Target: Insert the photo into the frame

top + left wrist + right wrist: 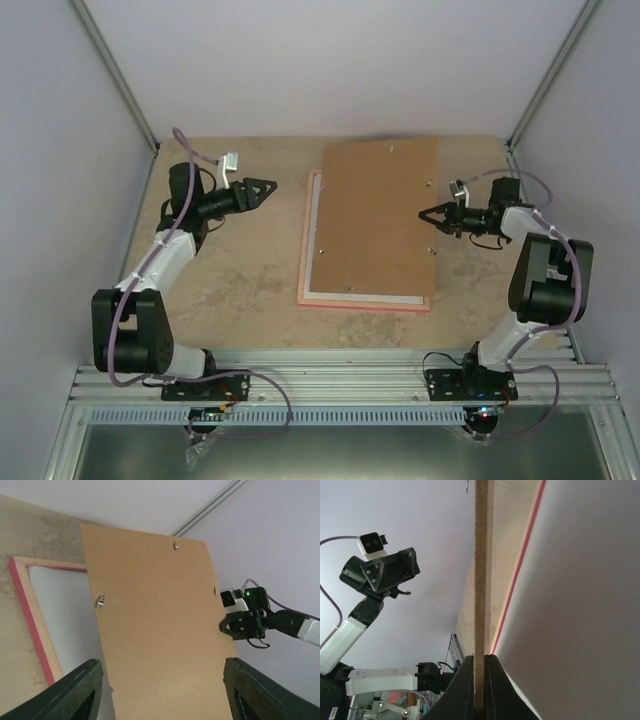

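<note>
The thin pink frame [303, 240] lies flat on the table, with a pale grey-white sheet [312, 235] inside it. The photo's dark landscape print shows in no view. The plain brown backing board [375, 215] covers most of the frame, tilted and shifted to the far right. My right gripper [425, 214] is shut on the board's right edge [481, 580], pinching it between its fingers [465, 690]. My left gripper [268, 187] is open and empty, left of the frame. Its view shows the board [155, 620], the frame [30, 620] and the right gripper [225, 626].
The tan table [230, 290] is walled by pale panels on three sides, with metal posts at the back corners. A slotted metal rail [340, 380] runs along the near edge by the arm bases. Small metal clips [100, 600] sit on the board.
</note>
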Robot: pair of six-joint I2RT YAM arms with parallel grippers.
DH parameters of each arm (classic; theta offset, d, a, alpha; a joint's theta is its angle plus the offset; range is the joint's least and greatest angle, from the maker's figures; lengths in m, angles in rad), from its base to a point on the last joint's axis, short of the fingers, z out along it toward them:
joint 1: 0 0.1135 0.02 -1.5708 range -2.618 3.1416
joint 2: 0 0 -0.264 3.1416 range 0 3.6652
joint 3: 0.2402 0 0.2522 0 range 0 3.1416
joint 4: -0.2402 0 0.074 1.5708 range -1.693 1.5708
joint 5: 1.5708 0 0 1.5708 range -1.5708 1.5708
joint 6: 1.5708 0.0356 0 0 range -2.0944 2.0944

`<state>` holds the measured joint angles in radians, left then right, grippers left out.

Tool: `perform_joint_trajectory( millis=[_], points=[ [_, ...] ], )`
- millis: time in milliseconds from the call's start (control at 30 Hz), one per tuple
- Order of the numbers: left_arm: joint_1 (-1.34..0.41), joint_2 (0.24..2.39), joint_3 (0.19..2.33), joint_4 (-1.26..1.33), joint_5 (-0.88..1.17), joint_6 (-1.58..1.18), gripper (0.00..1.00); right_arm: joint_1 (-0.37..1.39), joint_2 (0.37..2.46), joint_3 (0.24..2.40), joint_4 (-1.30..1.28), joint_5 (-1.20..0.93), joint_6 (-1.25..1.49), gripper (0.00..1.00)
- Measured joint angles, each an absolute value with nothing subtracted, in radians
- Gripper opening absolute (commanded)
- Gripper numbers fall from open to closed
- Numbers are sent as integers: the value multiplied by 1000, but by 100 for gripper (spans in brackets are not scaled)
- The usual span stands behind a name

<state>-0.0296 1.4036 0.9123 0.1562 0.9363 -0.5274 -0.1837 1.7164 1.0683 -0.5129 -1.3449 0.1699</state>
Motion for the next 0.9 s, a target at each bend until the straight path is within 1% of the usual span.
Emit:
perform_joint_trajectory(
  millis=[233, 600, 900],
  points=[
    [-34, 1431, 913, 168, 936, -527, 68, -184, 1776, 1080, -577, -1322, 113, 0],
    [-44, 1465, 912, 185, 941, -527, 67, -187, 1926, 1103, -590, -1328, 116, 1],
    [-48, 1528, 912, 208, 944, -532, 66, -174, 2044, 1185, -659, -1339, 72, 1]
  ],
)
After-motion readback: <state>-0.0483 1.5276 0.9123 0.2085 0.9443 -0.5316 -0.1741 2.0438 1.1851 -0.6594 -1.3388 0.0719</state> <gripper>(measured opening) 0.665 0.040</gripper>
